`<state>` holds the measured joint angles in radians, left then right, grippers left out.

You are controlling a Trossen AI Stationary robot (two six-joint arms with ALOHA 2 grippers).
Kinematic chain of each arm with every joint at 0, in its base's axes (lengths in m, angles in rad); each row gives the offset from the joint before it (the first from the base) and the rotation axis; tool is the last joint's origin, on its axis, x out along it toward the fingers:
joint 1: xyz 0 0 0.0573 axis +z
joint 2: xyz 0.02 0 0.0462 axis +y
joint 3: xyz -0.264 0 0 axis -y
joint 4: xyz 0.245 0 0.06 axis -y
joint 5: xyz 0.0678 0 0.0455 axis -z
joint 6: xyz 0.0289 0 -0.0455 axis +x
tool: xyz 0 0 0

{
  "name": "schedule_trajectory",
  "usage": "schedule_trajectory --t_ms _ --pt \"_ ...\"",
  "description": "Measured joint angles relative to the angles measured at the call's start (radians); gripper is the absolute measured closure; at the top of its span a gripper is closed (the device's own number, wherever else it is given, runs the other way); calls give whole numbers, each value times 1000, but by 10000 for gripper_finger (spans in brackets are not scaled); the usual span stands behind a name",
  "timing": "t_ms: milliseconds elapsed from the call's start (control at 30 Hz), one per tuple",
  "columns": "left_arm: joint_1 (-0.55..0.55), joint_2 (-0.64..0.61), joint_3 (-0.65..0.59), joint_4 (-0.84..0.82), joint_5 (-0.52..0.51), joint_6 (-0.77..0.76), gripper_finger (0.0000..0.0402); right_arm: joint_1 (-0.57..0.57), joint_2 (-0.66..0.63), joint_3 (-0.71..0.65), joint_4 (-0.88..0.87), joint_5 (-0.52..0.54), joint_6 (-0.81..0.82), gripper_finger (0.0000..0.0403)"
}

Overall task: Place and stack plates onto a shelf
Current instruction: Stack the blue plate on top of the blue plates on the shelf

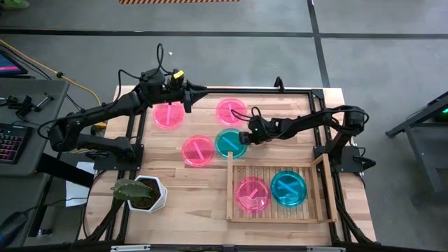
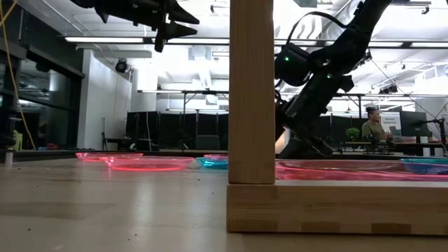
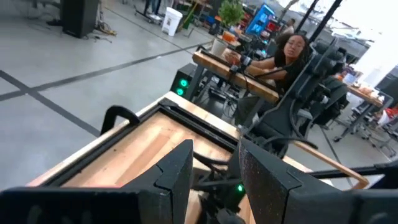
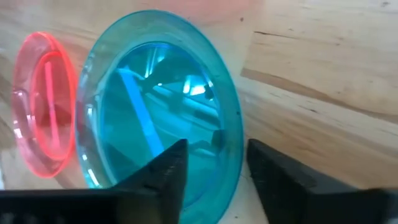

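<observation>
Seen from above, the shelf (image 1: 318, 183) sits at about four o'clock on the table (image 1: 189, 189), already holding a stack of pink plates (image 1: 252, 194) and a stack of blue plates (image 1: 289, 187) side by side. Four plates lie loose on the wood: pink ones at (image 1: 169, 115), (image 1: 232, 110) and (image 1: 198, 150), and a blue plate (image 1: 229, 143) just beyond the shelf's far left corner, at roughly eleven o'clock from it. The right gripper (image 1: 246, 136) reaches in from three o'clock and sits at that blue plate's rim, so the right arm is clearly the nearer one; the left gripper (image 1: 187, 99) hangs by the far pink plate at about eleven o'clock on the table (waiting, by the look of it). At table height, the shelf's corner post (image 2: 252, 91) blocks the middle; the pink plates (image 2: 147, 163) lie flat to its left, and the right arm comes down behind it. In the left wrist view its fingers (image 3: 177, 171) stand partly apart with nothing between them, above the table's far edge. In the right wrist view the fingers (image 4: 168, 171) are spread, not yet closed, straddling the blue plate's (image 4: 155, 118) edge, the rim running into the gap; its lighter bar (image 4: 140, 115) runs slantwise away from the fingers, and a pink plate (image 4: 43, 102) lies just beyond. A pinch on the rim looks like the next step.
</observation>
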<state>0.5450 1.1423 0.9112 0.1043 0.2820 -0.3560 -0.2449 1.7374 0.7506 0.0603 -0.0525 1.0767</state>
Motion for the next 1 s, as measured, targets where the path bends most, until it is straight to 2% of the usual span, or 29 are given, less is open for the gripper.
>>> schedule_trajectory --t_ms 100,167,233,333,467,733,1000 --pt "5 0 0 18 1 -10 280 6 0 0 -10 26 -1 309" --pt "5 0 0 29 9 -10 280 5 1 -2 -16 24 -2 367" --pt "5 0 1 41 26 -10 280 3 1 -2 -6 22 -14 391" --pt "4 -3 1 73 34 -29 280 -5 -14 -4 -6 -7 -15 387" --pt "11 -24 15 105 40 -53 280 -25 -97 -5 -37 -21 -65 399" --pt "25 -90 61 105 41 -43 280 -105 -361 -4 -212 -19 -211 402" --pt "25 -144 65 104 39 -51 280 -151 -640 -3 -464 -83 -364 403"
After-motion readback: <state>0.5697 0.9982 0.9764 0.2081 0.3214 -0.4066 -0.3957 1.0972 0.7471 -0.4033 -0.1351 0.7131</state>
